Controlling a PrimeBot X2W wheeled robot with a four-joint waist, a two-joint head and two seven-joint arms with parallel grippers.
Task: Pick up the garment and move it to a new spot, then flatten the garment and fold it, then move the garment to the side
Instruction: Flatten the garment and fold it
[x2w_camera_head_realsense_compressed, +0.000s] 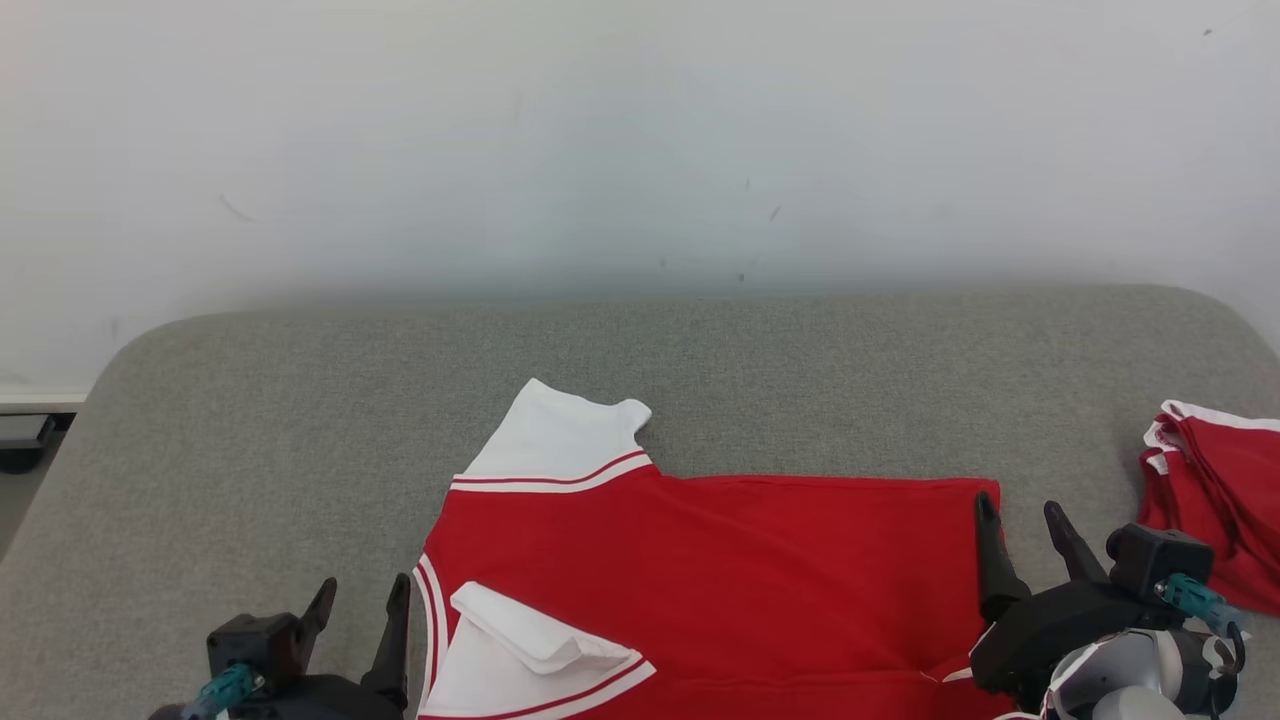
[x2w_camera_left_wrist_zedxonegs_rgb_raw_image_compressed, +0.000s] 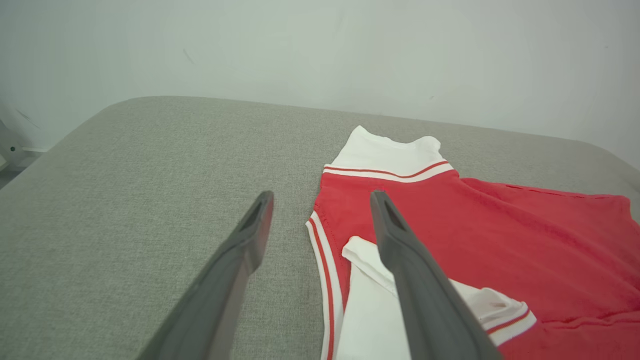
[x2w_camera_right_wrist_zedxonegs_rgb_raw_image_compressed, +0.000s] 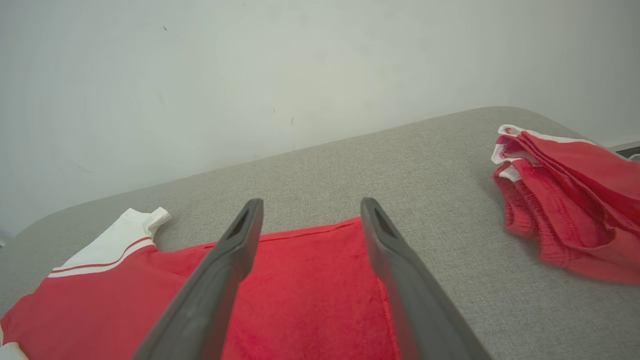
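**Q:** Where's the shirt, and which way does it lie?

**A:** It's flat on the grey worktop (x2w_camera_head_realsense_compressed: 250, 420). The garment (x2w_camera_head_realsense_compressed: 720, 570) runs left-right, sleeves toward your left and hem toward your right. There's open room behind it. A second red pile (x2w_camera_head_realsense_compressed: 1225, 500) crowds the right edge.

**Q:** Hands?

**A:** Both are spread wide and empty. Your left hand (x2w_camera_head_realsense_compressed: 365, 583) straddles the neck edge, and your right hand (x2w_camera_head_realsense_compressed: 1018, 503) is at the hem corner. The near sleeve (x2w_camera_head_realsense_compressed: 520, 640) is folded over.

Garment (x2w_camera_head_realsense_compressed: 720, 570) flat on tabletop (x2w_camera_head_realsense_compressed: 250, 400) between left jaws and right jaws, second garment (x2w_camera_head_realsense_compressed: 1225, 500) right of right jaws
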